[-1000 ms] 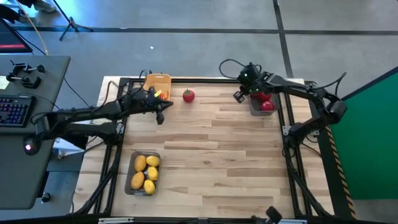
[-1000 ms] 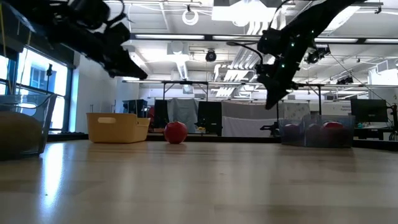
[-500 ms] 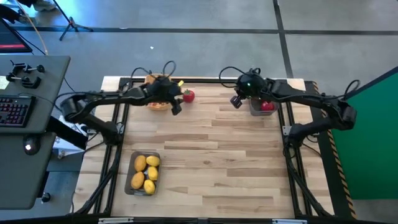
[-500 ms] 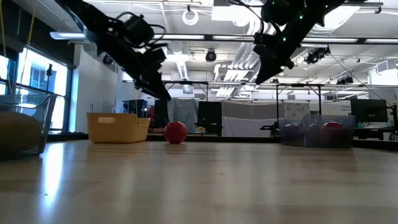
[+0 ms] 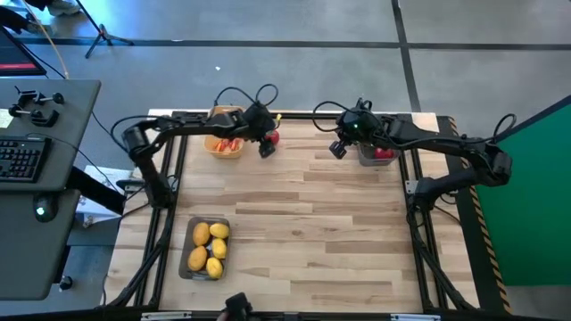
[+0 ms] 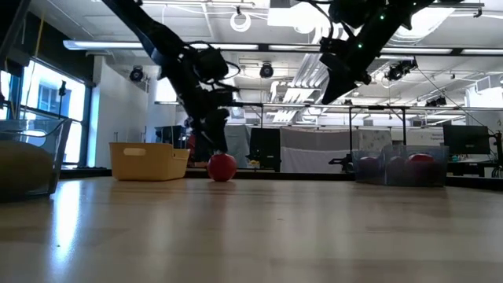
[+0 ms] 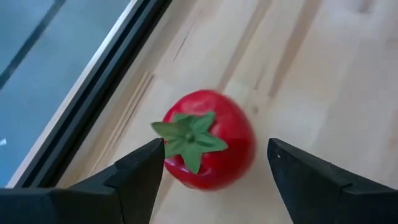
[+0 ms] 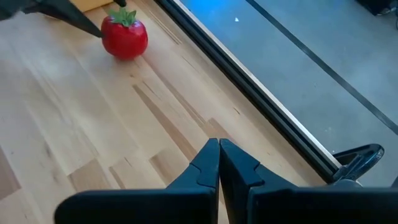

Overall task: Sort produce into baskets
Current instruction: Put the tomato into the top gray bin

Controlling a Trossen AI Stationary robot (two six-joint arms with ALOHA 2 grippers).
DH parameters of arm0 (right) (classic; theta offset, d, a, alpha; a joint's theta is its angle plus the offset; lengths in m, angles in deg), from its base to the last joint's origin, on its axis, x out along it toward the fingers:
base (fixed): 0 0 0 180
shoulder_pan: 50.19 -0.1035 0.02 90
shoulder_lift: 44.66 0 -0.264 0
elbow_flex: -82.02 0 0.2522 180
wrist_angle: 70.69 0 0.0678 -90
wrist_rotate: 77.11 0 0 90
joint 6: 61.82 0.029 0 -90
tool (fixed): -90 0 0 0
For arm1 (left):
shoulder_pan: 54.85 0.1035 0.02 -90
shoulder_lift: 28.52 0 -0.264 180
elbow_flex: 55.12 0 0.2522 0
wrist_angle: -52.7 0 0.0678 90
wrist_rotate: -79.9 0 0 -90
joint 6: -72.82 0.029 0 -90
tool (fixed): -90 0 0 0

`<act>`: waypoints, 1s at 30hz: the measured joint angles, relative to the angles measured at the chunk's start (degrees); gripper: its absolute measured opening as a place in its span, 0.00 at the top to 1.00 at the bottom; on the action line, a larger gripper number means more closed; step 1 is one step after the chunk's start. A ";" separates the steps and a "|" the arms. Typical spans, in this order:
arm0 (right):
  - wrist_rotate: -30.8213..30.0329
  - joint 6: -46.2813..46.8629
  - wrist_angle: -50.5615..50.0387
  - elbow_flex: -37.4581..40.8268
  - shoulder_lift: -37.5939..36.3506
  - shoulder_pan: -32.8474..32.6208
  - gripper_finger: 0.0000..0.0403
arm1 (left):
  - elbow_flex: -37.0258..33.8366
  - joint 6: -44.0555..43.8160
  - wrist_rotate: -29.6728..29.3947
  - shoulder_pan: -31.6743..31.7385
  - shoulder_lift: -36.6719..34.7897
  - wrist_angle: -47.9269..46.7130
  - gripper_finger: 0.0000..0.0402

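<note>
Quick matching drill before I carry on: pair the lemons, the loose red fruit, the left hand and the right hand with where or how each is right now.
1. lemons
2. loose red fruit
3. left hand
4. right hand

A. shut, empty, above the table
B. in the near grey tray
C. open, straddling the fruit
D. on the table by the yellow basket

Pairs: 1-B, 2-D, 3-C, 4-A

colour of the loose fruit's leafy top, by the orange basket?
Green, on a red tomato. The left wrist view shows it best.
</note>
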 joint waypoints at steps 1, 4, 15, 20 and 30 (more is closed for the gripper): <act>0.00 0.00 -0.03 0.00 0.00 0.02 1.00 | 0.73 0.04 -0.07 0.28 0.81 -0.64 0.32; 0.00 -0.09 -0.31 0.00 0.00 0.02 1.00 | 2.86 0.02 -0.07 0.90 3.10 -2.02 0.32; 0.02 -0.48 -1.08 0.00 0.02 0.02 1.00 | 4.16 2.15 0.93 1.74 6.28 -2.18 0.33; 1.30 -1.49 -2.04 0.00 0.02 0.02 1.00 | 4.16 3.15 3.19 2.06 6.26 -2.36 0.40; -0.98 -1.51 -5.93 0.00 -0.55 -2.73 1.00 | 4.11 5.11 7.79 3.74 6.03 -2.60 0.65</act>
